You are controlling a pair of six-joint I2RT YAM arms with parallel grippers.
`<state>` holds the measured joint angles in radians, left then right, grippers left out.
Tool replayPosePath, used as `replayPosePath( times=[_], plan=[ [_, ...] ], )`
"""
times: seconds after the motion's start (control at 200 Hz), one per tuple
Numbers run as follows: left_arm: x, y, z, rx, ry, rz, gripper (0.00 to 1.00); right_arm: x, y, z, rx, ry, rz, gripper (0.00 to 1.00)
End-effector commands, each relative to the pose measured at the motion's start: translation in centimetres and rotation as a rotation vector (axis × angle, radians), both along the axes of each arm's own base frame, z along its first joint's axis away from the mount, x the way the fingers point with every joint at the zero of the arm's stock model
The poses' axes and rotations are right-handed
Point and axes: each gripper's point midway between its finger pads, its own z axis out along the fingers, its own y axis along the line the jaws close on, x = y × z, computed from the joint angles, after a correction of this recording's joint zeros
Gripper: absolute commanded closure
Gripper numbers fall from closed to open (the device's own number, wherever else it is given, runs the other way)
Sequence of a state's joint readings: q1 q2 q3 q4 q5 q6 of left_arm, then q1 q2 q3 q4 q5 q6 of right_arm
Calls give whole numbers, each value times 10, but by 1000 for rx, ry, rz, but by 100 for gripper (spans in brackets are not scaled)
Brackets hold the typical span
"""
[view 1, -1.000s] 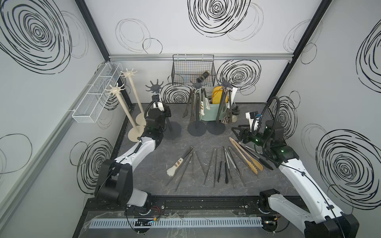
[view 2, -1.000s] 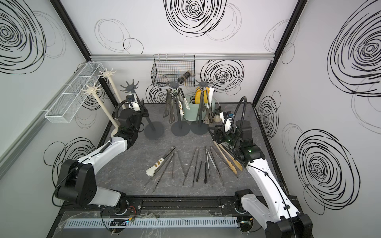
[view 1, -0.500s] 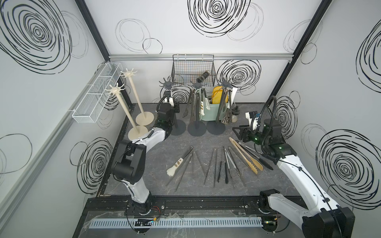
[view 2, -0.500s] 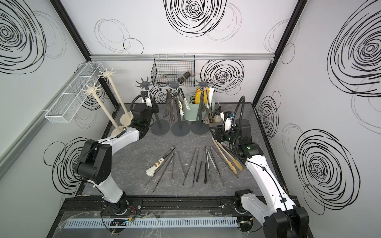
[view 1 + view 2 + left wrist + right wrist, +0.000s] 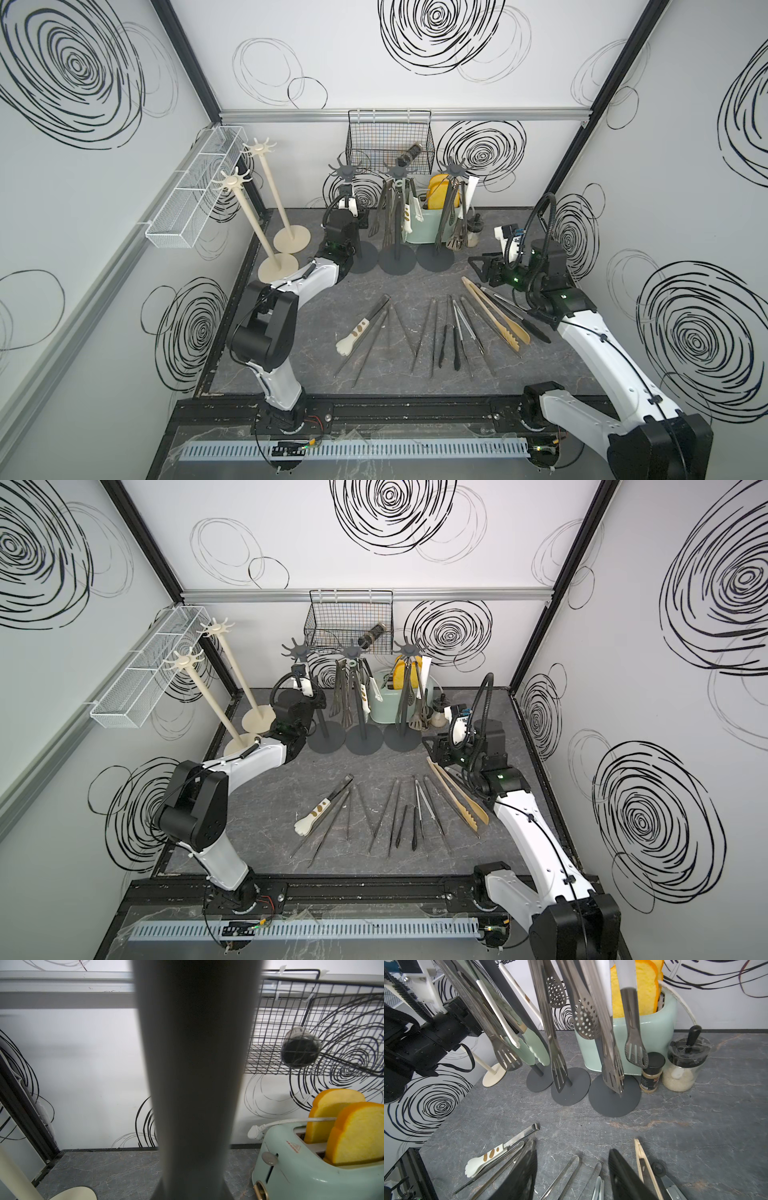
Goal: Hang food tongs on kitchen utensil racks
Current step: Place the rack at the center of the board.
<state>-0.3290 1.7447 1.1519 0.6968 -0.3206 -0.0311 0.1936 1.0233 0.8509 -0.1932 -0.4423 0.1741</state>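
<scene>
left gripper (image 5: 356,218) is at the far left-centre, up against the leftmost dark grey rack (image 5: 346,170). in the left wrist view its pole (image 5: 195,1076) fills the middle of the frame, very close and blurred, and the fingers are hidden there. in both top views the pincer reads as clamped round that pole, high on it, with the rack upright on the table (image 5: 316,316). middle dark grey rack (image 5: 397,266) and right dark grey rack (image 5: 435,261) stand just right of it in one row, bases close together, both carrying hanging tongs (image 5: 558,1047). mint toaster (image 5: 419,237) sits just beyond those two. the two cream racks (image 5: 254,227) are further left, near the left wall. right gripper (image 5: 478,268) hangs over the right side of the table, jaws apart, nothing between them. loose food tongs (image 5: 456,349) lie fanned on the near half of the table between the arms. wooden tongs (image 5: 494,316) are closest: far tip just below and near of the pincer, body running near-right beside the arm. in the right wrist view the fingers (image 5: 521,1172) frame steel tong ends lying under the gap, with the wooden pair just outside one finger. cream-headed tongs (image 5: 356,332) lie at the fan's left edge, well apart from the right pincer and near of the left one.
</scene>
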Motion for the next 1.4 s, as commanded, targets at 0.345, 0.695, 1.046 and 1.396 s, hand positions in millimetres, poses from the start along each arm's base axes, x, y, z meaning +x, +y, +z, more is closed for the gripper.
replayPosePath(
  times=[0.345,0.695,1.046,1.396],
  plan=[
    [-14,6,64,7,-130,35,100,1,3,12,12,-31,24,42],
    [-13,-2,44,-31,-88,11,100,0,3,10,16,-29,26,42],
    [-13,-13,32,-102,-83,-38,100,0,2,8,16,-27,24,42],
    [-13,-16,20,-98,-49,-44,99,0,2,6,20,-24,27,42]
  ],
)
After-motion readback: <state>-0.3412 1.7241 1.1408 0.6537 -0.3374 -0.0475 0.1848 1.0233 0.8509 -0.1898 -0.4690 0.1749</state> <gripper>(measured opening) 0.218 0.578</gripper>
